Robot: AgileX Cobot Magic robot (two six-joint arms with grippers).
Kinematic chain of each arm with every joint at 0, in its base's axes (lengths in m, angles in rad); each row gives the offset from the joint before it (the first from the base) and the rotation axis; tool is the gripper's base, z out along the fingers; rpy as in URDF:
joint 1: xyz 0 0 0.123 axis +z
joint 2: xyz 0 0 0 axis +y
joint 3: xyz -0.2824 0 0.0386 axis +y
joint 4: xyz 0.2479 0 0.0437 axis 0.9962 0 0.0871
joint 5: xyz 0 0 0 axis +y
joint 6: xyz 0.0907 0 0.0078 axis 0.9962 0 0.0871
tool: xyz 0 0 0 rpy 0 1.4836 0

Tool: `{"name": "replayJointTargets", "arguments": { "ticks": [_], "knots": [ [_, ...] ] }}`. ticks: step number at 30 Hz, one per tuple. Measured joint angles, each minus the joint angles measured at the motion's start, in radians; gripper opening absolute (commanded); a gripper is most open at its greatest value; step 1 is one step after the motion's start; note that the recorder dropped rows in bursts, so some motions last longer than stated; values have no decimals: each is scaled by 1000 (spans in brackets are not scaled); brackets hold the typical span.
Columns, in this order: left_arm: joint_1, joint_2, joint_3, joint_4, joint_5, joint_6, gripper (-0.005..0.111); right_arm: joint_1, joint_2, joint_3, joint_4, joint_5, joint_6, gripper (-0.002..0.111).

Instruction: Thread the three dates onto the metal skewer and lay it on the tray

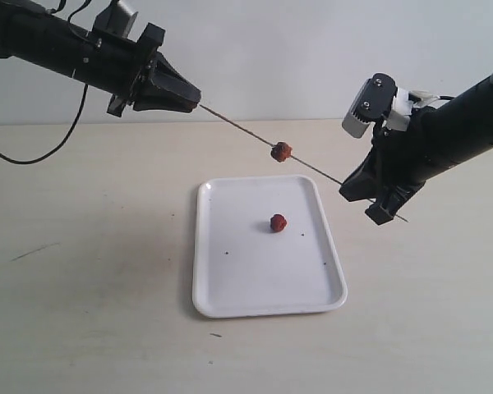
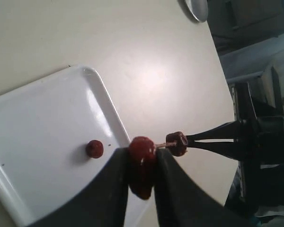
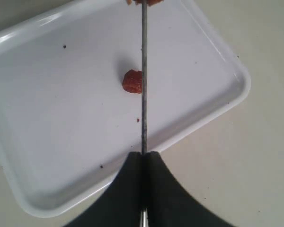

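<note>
The thin metal skewer (image 1: pixel 238 129) hangs slanted above the tray (image 1: pixel 230 271). My right gripper (image 1: pixel 349 187) is shut on its lower end, and the rod (image 3: pixel 144 109) runs straight out from the closed right gripper (image 3: pixel 143 153). My left gripper (image 1: pixel 195 102) is at the rod's upper end. In the left wrist view the left gripper (image 2: pixel 142 153) is shut on a dark red date (image 2: pixel 142 165) at the skewer's tip. A second date (image 1: pixel 281 151) sits threaded mid-rod (image 2: pixel 176 143). The third date (image 1: pixel 278 222) lies loose on the tray (image 2: pixel 38 123), also visible from the right wrist (image 3: pixel 131 81).
The white tray (image 3: pixel 61 118) lies on a pale tabletop, with a few tiny dark specks on it. A black cable (image 1: pixel 41 152) hangs in a loop from the left arm at the far left. A plain wall stands behind the table.
</note>
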Motion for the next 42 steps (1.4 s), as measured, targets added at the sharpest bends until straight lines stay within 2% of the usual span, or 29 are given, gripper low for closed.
{"name": "replayJointTargets", "arguments": {
  "ticks": [32,42],
  "knots": [
    [-20,14,0,-5,-8,14,21,0,0,0,0,3,0,0],
    [-24,14,0,-5,-6,14,21,-2,0,0,33,-18,-194,0]
  ]
}}
